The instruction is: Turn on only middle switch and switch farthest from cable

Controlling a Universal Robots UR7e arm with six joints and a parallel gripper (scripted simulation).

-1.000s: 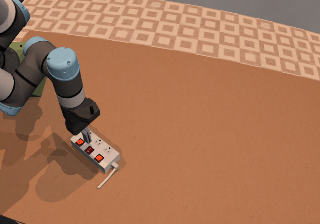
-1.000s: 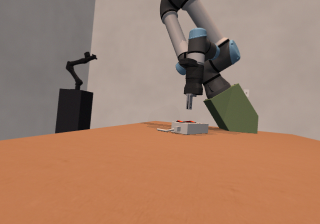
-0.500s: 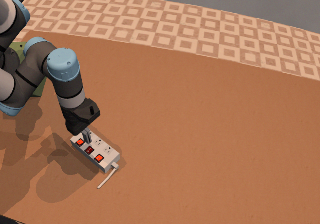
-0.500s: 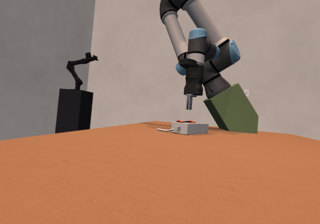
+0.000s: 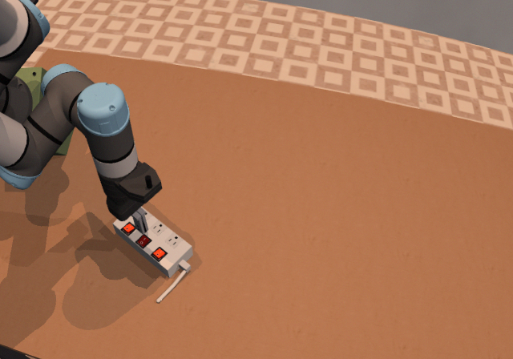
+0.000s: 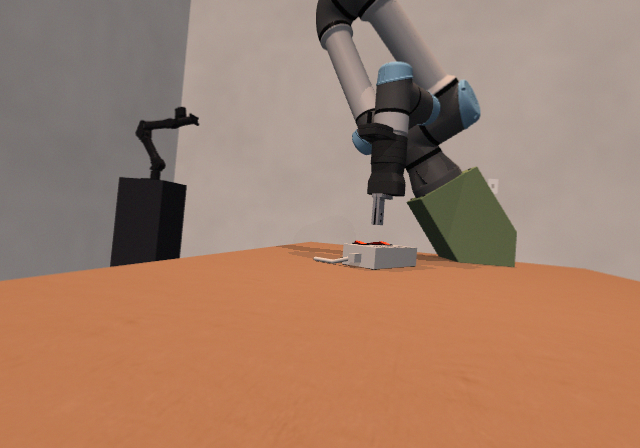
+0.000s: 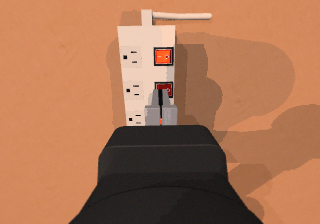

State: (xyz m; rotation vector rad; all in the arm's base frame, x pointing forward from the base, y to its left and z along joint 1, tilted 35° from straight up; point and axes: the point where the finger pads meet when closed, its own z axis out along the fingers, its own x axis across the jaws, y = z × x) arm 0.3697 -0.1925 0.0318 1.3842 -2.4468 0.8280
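Note:
A white power strip (image 5: 154, 242) lies flat on the brown table, right way up, with its short cable (image 5: 170, 288) at the near end. The switch farthest from the cable (image 5: 128, 227) glows bright orange. The middle switch (image 5: 143, 240) is dark red. The switch nearest the cable (image 5: 158, 254) glows bright orange. My gripper (image 5: 142, 224) is shut and empty, fingers together, hanging a little above the strip (image 6: 379, 255) as the exterior view shows (image 6: 377, 220). In the wrist view the fingertips (image 7: 160, 115) sit over the near edge of the middle switch (image 7: 163, 87) and hide the farthest switch.
The arm's green base block (image 6: 465, 221) stands just behind the strip. A black pedestal with a small dark arm (image 6: 147, 220) stands beyond the table's far left. The checkered floor (image 5: 331, 53) lies past the table's far edge.

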